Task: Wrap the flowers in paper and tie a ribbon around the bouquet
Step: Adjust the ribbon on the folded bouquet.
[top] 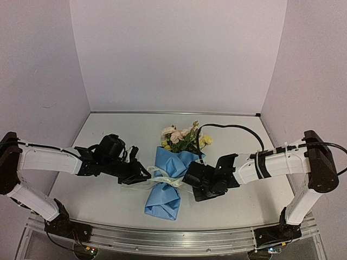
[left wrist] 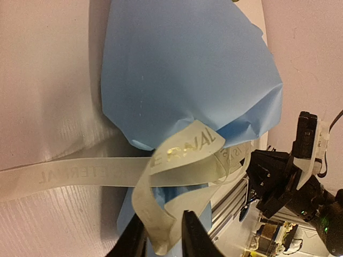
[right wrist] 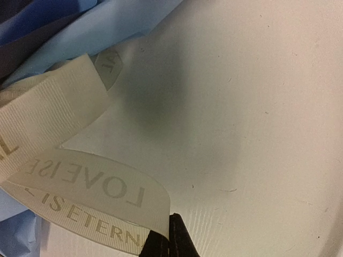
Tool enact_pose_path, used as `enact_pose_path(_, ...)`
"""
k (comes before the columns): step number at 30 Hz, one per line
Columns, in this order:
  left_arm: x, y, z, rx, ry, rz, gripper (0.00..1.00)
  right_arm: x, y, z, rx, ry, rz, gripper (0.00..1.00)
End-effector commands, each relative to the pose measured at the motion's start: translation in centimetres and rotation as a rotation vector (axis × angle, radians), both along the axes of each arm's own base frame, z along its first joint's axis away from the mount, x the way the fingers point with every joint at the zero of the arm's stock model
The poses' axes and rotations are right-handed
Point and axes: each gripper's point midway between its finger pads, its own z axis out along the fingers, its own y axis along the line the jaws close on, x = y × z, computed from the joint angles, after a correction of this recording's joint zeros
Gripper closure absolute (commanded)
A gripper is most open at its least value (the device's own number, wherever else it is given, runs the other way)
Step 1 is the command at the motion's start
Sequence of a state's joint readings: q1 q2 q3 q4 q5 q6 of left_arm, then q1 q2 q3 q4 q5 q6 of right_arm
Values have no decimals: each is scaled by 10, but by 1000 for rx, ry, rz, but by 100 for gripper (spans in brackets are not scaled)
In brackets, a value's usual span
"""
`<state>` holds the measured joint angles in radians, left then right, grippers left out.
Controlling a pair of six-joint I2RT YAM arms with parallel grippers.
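**At mid-tabletop: bouquet wrapped, ribbon at its waist, both arms in close**

Position. The bouquet lies roughly central on the white tabletop. The flowers point toward the back wall. The twisted foot of the light blue paper points toward the near rail and stops short of it.

Room. White surface shows between the blooms and the back wall, and out to either side of the bundle. The left arm and right arm reach in across it from each side. A black cable arcs from the right arm to just beside the blooms.

Ribbon. The ribbon crosses the pinched waist of the paper in slack loops. In the left wrist view, one tail runs out flat over the tabletop.

Left fingers. These sit at the left side of the waist, a little apart. A ribbon loop hangs in the gap, close against one finger with space on the other side. It is not pinched.

Right fingers. These sit at the right side of the waist, closed tip to tip. The printed ribbon runs into the tips and appears nipped there.
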<state>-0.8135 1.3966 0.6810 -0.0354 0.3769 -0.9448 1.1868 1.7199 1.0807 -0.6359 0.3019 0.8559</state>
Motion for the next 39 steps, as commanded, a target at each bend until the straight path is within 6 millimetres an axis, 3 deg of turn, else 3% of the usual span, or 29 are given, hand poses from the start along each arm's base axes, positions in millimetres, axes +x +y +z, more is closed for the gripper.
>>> enact_pose_path(1, -2, -9, 29, -41, -78, -81, 65, 2, 5, 9, -18, -18, 31, 100)
enact_pose_path(3, -3, -5, 33, -17, -106, -97, 58, 2, 7, 10, -17, -16, 36, 100)
enact_pose_path(9, 3, 12, 45, 157, -260, -199, 48, 2, 9, 11, -18, -18, 46, 100)
enact_pose_path(12, 6, 7, 48, 202, -310, -293, 45, 2, 10, 11, -19, -16, 51, 100)
enact_pose_path(17, 16, -15, 35, 252, -349, -463, 44, 1, 12, 9, -18, -9, 63, 100)
enact_pose_path(22, 36, -28, 24, 302, -378, -514, 42, 1, 16, 8, -6, -2, 75, 100)
enact_pose_path(26, 47, -31, 11, 332, -367, -519, 42, -1, 17, 8, 8, 0, 79, 100)
enact_pose_path(32, 44, -35, 3, 322, -351, -553, 42, -1, 16, 7, 12, -1, 77, 100)
enact_pose_path(39, 39, -33, -4, 322, -320, -566, 57, -1, 15, 5, 9, -2, 71, 100)
